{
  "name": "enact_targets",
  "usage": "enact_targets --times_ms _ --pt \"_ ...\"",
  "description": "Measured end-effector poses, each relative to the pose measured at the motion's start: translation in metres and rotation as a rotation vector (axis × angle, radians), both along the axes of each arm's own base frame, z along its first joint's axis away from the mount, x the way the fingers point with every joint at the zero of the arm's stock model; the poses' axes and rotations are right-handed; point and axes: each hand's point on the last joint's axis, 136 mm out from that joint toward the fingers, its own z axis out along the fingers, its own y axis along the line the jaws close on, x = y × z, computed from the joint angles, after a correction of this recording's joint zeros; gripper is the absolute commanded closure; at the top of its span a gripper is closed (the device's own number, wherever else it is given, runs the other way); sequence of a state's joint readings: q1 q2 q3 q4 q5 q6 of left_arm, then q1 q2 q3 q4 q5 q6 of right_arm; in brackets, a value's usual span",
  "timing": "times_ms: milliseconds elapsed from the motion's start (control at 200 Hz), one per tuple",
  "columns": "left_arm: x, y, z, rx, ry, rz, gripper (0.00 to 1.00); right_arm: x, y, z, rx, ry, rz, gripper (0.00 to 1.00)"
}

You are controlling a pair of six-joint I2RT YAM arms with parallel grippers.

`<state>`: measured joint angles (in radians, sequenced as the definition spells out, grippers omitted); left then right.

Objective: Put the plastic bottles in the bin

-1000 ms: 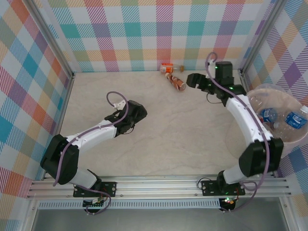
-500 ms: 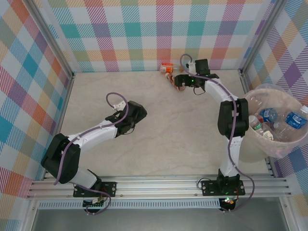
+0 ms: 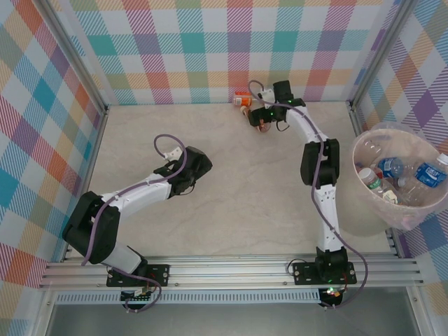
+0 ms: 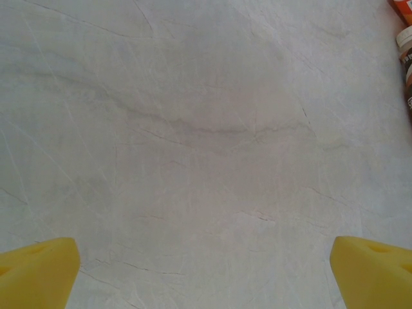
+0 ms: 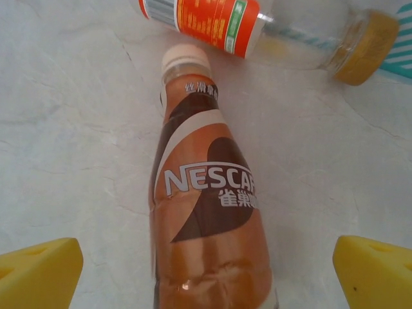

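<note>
Two plastic bottles lie by the back wall. A brown Nescafe bottle (image 5: 206,219) (image 3: 260,125) lies on its side with its pale cap pointing away from me in the right wrist view. Just past it is a clear bottle with an orange label (image 5: 212,16) (image 3: 243,99). My right gripper (image 5: 206,277) (image 3: 262,114) is open, one yellow fingertip on each side of the brown bottle, not touching it. The bin (image 3: 364,140) stands at the right with several bottles (image 3: 427,173) inside. My left gripper (image 4: 206,273) (image 3: 204,162) hangs open over bare table left of centre.
The checked back wall (image 3: 231,49) rises right behind the two bottles, and checked side walls with metal posts close in both sides. The table is pale marble (image 3: 231,203). The same two bottles show at the left wrist view's top right edge (image 4: 405,51).
The right arm came down by the back wall, and its open gripper now straddles the brown bottle. The left arm has stayed put.
</note>
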<state>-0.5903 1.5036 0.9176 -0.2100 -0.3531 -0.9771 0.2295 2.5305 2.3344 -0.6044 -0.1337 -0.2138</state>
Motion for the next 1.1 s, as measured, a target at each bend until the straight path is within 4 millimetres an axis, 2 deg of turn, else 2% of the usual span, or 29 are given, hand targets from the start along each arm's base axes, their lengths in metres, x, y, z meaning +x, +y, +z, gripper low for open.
enact_targets --times_ms 120,290,320,395,605,740,805,915,1045,1100 --pt "0.000 0.000 0.000 0.001 0.001 0.000 0.00 -0.003 0.010 -0.023 -0.051 0.042 0.034 0.03" --pt "0.001 0.002 0.000 0.001 0.001 0.005 0.00 -0.009 0.026 -0.044 -0.132 0.060 0.087 0.08" --pt "0.001 0.003 0.000 0.001 0.001 0.007 0.00 -0.011 0.027 -0.047 -0.150 0.063 0.094 0.16" --pt "0.002 0.004 0.000 0.002 0.001 0.012 0.00 -0.014 0.028 -0.052 -0.183 0.067 0.097 0.30" --pt "0.003 0.006 -0.001 0.002 0.002 0.016 0.00 -0.013 0.023 -0.056 -0.241 0.059 0.065 0.40" --pt "0.003 0.005 -0.003 0.003 0.008 0.014 0.00 -0.030 0.016 -0.056 -0.244 0.089 0.049 0.44" --pt "0.003 0.005 -0.003 0.001 0.008 0.013 0.00 -0.044 0.011 -0.051 -0.244 0.109 0.041 0.46" --pt "0.002 0.004 -0.004 -0.005 0.011 0.007 0.00 -0.062 0.005 -0.027 -0.221 0.099 0.016 0.47" --pt "-0.001 0.004 -0.010 -0.007 0.024 0.001 0.00 -0.081 -0.001 0.022 -0.165 0.027 -0.025 0.48" --pt "-0.003 0.004 -0.012 -0.008 0.030 -0.002 0.00 -0.090 -0.004 0.049 -0.131 -0.015 -0.048 0.48"
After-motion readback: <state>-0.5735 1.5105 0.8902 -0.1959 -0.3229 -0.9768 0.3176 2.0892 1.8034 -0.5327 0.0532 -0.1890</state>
